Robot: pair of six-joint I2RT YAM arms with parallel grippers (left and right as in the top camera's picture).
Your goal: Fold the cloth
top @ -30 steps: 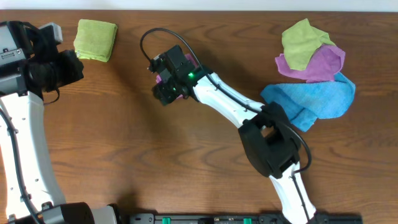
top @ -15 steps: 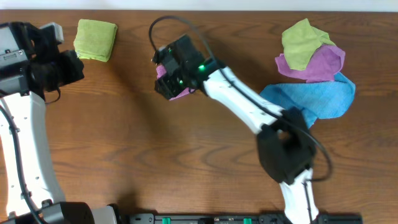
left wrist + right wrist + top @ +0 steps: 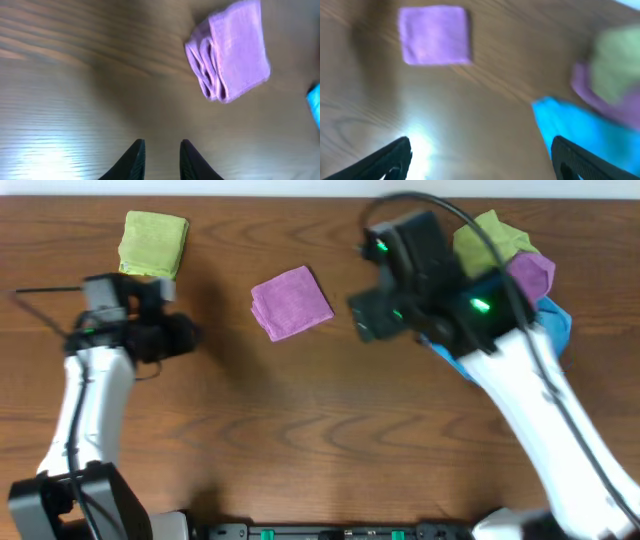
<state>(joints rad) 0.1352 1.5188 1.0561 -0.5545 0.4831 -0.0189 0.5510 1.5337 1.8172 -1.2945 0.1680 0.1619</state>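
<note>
The cloth [image 3: 291,302] is a violet towel lying folded into a small square on the wooden table, left of centre, with nothing touching it. In the left wrist view the cloth [image 3: 230,50] shows its stacked layers at its left edge. My left gripper [image 3: 190,335] hovers to its left, jaws [image 3: 162,155] slightly apart and empty. To the cloth's right, my right gripper [image 3: 360,315] stands wide open [image 3: 480,157] and empty. From there the cloth [image 3: 435,35] lies ahead at the upper left.
A folded yellow-green cloth [image 3: 153,243] lies at the back left. At the back right sits a pile: a yellow-green cloth [image 3: 483,248], another violet cloth [image 3: 530,275] and a bright blue cloth [image 3: 553,320], partly under my right arm.
My right gripper let go of the folded cloth and pulled back to the right, opening wider. My left arm swung in toward the cloth and its jaws parted.
</note>
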